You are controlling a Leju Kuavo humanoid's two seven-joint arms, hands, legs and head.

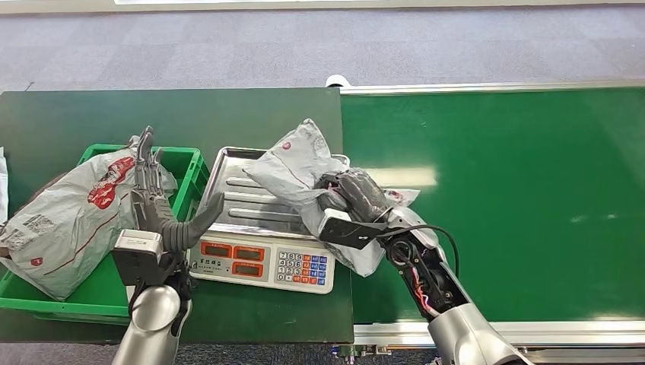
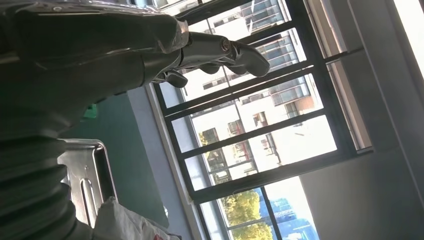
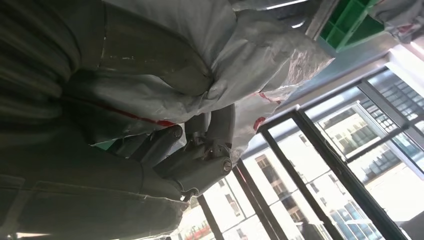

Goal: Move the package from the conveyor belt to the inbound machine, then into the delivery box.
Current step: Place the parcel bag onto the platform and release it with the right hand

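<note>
A crumpled grey plastic package (image 1: 304,163) with red print lies half on the steel pan of the weighing scale (image 1: 236,194) and half over the conveyor belt (image 1: 494,198). My right hand (image 1: 356,196) grips it from the belt side; the package (image 3: 240,55) bulges around my dark fingers (image 3: 200,150). My left hand (image 1: 156,205) stands upright between the scale and the green box (image 1: 190,163), fingers apart and holding nothing. From the wrist, the left hand (image 2: 215,52) points at windows, with the pan (image 2: 87,175) below.
The green delivery box holds another grey package (image 1: 68,217) with red print. The scale's keypad and red displays (image 1: 262,262) face me. The dark green table (image 1: 175,114) meets the belt directly. Grey carpet lies beyond.
</note>
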